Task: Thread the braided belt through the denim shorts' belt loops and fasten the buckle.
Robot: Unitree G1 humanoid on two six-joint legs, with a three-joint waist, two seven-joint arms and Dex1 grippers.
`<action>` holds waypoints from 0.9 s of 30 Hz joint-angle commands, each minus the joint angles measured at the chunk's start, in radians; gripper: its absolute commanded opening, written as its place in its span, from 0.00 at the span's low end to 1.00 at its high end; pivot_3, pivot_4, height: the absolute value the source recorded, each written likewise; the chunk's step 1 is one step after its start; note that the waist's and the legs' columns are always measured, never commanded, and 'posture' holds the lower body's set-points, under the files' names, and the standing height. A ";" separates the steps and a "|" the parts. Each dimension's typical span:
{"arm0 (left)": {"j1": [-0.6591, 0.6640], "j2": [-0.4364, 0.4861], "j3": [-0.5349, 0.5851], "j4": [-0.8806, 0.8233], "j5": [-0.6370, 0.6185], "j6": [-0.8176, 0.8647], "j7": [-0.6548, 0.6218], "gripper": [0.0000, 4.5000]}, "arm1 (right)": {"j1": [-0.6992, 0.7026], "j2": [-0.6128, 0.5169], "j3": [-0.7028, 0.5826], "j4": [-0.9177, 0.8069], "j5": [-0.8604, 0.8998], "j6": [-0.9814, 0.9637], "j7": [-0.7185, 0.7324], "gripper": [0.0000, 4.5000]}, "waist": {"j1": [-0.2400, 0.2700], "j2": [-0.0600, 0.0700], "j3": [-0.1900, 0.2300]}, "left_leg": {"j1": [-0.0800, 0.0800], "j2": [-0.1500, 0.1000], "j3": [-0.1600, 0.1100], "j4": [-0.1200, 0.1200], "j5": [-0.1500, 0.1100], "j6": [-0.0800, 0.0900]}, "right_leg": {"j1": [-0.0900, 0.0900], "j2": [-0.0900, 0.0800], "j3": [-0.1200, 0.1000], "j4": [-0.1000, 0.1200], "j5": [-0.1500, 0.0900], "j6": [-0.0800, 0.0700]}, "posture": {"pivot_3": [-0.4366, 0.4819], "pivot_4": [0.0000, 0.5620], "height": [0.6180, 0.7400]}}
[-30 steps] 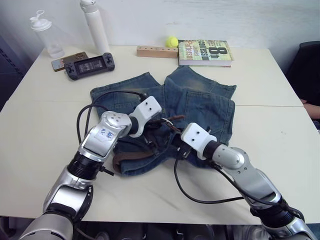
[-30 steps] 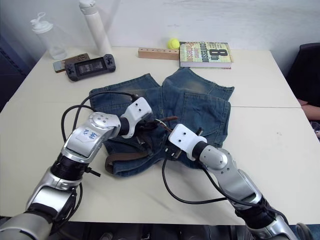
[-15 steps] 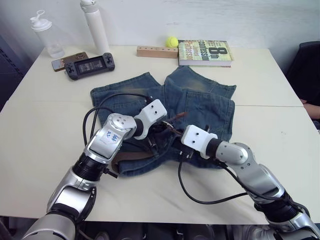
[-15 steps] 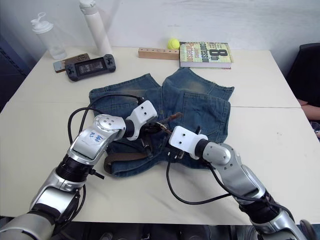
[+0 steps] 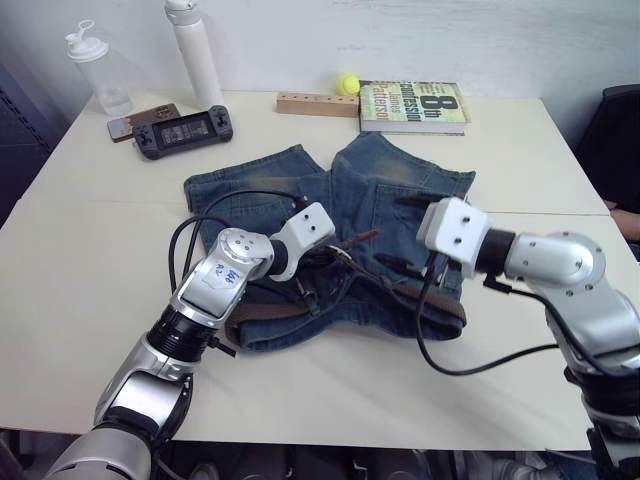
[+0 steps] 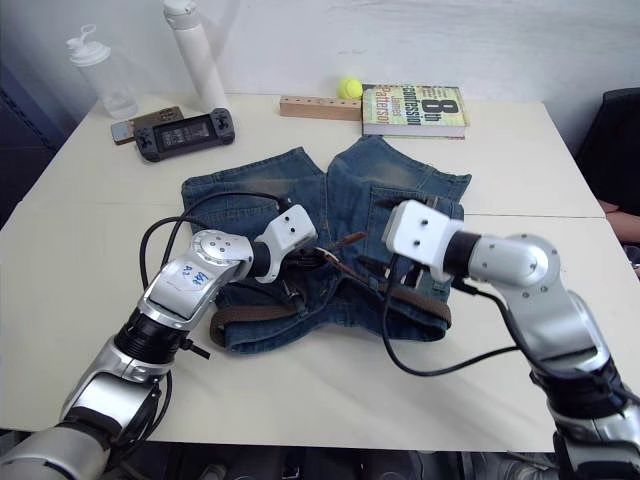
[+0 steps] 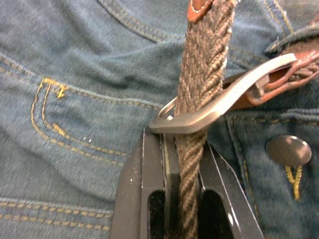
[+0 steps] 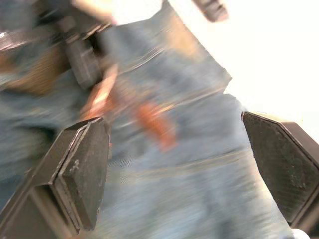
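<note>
Pale surface [image 5: 90, 250] carries the shorts [image 5: 400, 190], waistband toward the robot. Left gripper [image 7: 182, 164], at the waistband's middle, has its jaws clamped on the belt [image 7: 202, 84], strap running lengthwise between them and through the buckle [image 7: 219, 107]. Right gripper [image 8: 182, 159] hovers above the shorts' right half, jaws spread wide, empty, farther from the buckle.

Cream table [image 5: 90, 230], denim shorts [image 5: 400, 200] mid-table, book [image 5: 412, 104], ball [image 5: 346, 84], wooden block [image 5: 316, 103], handheld console [image 5: 182, 129], two bottles [image 5: 195, 55]
</note>
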 commanded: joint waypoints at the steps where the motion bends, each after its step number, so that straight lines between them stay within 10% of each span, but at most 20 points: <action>1: -0.023 -0.013 -0.001 -0.017 0.005 -0.020 -0.009 0.00 | -0.045 0.008 0.032 0.066 -0.038 -0.090 0.017 1.00 | 0.005 0.000 0.000 | 0.000 0.000 0.000 0.000 0.000 0.000 | 0.000 0.000 0.000 0.000 0.000 0.000 | 0.48 0.27 0.98; 8: -0.046 -0.020 0.010 -0.035 -0.003 -0.007 -0.012 0.00 | -0.068 0.017 0.117 0.184 -0.119 -0.246 0.053 0.94 | 0.009 0.000 0.000 | -0.001 0.000 0.000 0.001 0.000 0.000 | 0.000 0.000 0.000 -0.001 0.000 0.000 | 0.48 0.27 0.98; 17: -0.050 -0.030 0.019 -0.052 -0.011 0.002 -0.010 0.00 | -0.122 0.053 0.129 0.270 -0.125 -0.331 0.091 0.07 | 0.008 0.000 0.000 | -0.001 0.000 0.000 0.002 0.000 0.000 | 0.000 0.000 -0.001 0.000 0.000 0.000 | 0.48 0.27 0.98; 20: -0.058 -0.029 0.039 -0.053 -0.021 0.012 -0.011 0.00 | -0.130 0.040 0.127 0.286 -0.132 -0.354 0.116 0.01 | 0.008 0.000 0.000 | -0.001 0.000 0.000 0.001 0.000 0.000 | 0.000 0.000 -0.001 0.000 0.000 0.000 | 0.48 0.27 0.98; 27: -0.066 0.012 0.116 -0.077 -0.096 0.078 -0.065 0.68 | -0.154 -0.044 0.098 0.379 -0.153 -0.500 0.181 0.00 | 0.007 0.000 0.000 | -0.001 0.000 0.000 0.002 0.000 0.000 | 0.000 0.000 -0.001 0.000 0.000 0.000 | 0.48 0.27 0.98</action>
